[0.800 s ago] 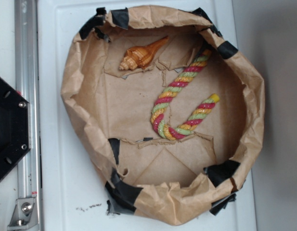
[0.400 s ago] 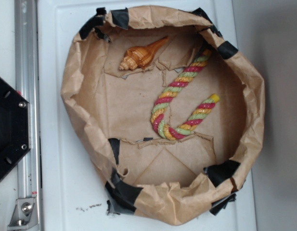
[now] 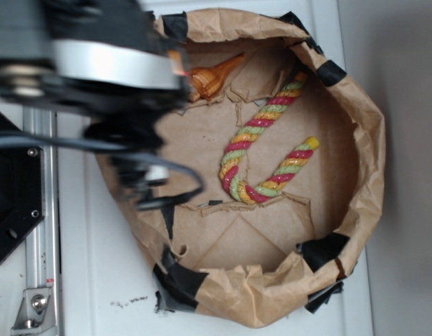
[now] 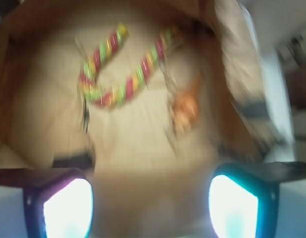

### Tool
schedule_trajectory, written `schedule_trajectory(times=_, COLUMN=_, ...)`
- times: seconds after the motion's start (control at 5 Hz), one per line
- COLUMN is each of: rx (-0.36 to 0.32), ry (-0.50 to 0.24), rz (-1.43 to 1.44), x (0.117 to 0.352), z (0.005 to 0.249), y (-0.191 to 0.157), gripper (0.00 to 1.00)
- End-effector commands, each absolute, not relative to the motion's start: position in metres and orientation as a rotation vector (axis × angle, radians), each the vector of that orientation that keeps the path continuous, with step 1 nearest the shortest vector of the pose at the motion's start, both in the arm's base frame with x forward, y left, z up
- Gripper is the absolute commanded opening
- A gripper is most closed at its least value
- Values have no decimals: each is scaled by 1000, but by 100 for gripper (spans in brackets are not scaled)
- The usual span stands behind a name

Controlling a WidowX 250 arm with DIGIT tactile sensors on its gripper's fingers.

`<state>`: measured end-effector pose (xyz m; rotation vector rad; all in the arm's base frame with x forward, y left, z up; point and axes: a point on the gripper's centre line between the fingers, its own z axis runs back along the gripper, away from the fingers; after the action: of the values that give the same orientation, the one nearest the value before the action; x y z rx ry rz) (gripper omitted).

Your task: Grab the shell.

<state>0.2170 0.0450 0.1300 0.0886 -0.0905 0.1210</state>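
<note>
Arm (image 3: 96, 70) newly over paper bowl (image 3: 363, 105), shell (image 3: 214, 75) and rope (image 3: 261, 150) inside, jaws wide, empty

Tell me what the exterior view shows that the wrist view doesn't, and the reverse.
Only the exterior view shows the blurred arm covering the shell's spire end. Only the wrist view shows the gripper, its fingers spread apart with nothing between them. Both show the shell, the twisted rope and the brown paper bowl.

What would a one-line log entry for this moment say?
phase: approach | end effector: open, empty | shell: untouched in paper-lined basket | rope: beside shell
</note>
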Motion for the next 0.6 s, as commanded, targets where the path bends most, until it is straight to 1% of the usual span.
schedule_trajectory(times=0.0, rx=60, ry=-138, rz=131, x=259, z=124, y=39, gripper=100)
schedule_trajectory(times=0.2, rx=94, ry=-77, rz=109, x=253, z=91, y=36, gripper=100)
schedule_trajectory(times=0.4, rx=130, ry=-27, rz=116, x=243, z=59, y=55, gripper=100)
